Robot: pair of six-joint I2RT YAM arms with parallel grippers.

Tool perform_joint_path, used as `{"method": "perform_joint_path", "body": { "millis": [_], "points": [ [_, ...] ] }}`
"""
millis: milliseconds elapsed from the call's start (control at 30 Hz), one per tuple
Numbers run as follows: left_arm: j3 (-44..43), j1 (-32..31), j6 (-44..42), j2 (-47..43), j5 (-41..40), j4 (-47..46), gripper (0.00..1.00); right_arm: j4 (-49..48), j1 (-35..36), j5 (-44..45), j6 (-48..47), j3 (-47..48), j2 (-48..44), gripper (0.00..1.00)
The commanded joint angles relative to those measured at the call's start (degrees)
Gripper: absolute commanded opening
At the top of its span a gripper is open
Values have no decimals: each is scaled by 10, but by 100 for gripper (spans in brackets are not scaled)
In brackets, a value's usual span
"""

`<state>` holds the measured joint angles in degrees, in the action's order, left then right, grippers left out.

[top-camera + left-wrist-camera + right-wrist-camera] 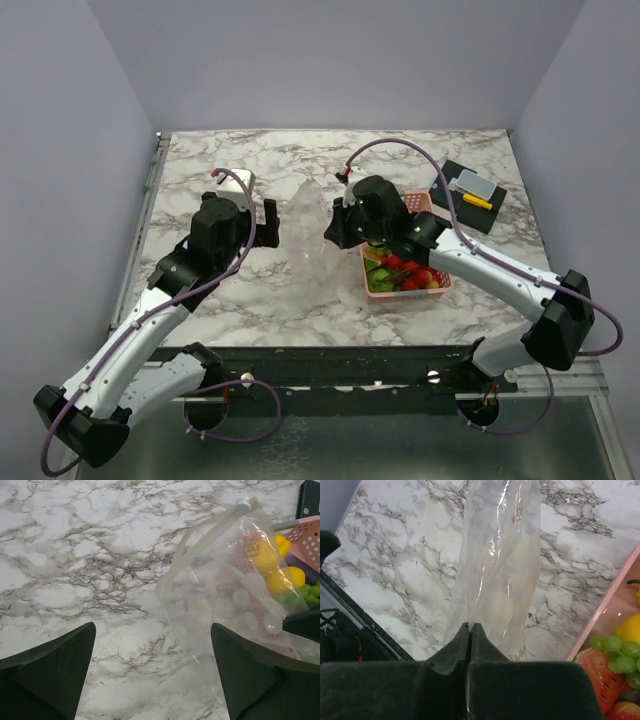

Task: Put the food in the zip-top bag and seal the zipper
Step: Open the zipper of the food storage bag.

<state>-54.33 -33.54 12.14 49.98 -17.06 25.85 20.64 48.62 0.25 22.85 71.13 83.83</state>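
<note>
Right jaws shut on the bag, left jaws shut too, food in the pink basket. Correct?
One thing is off: the left gripper has its jaws wide open, closed on nothing, as the left wrist view shows. The rest is right: the right gripper is shut on the bag, and the food is in the pink basket.

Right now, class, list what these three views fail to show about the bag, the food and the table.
- Left wrist view: whether the food sits inside the bag or in the basket behind; clear film overlaps both.
- Top view: part of the basket, covered by the right arm.
- Top view: items on the black mat, too small to name.
- Right wrist view: bag's top, cut off by the upper edge.
</note>
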Motion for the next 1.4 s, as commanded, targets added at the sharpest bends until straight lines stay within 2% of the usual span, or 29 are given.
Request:
{"method": "perform_joint_path", "body": {
  "millis": [0,333,533,767,967,1133,1367],
  "points": [
    [0,55,-4,9,113,-43,99,51,-5,-21,-46,4,-46,1],
    [-15,152,27,62,275,-89,98,151,-5,-56,-113,43,-108,1],
    [-12,175,32,76,351,-107,98,199,-5,-86,-149,48,-162,1],
    [-3,181,32,78,457,-130,95,248,-5,-133,-176,60,-211,1],
    [20,181,25,44,544,-149,94,289,-6,-190,-197,71,-237,1],
    [38,173,40,30,631,-183,92,301,-5,-231,-215,72,-256,1],
    [50,146,47,21,702,-200,88,305,-6,-294,-223,82,-265,1]
  ]
}}
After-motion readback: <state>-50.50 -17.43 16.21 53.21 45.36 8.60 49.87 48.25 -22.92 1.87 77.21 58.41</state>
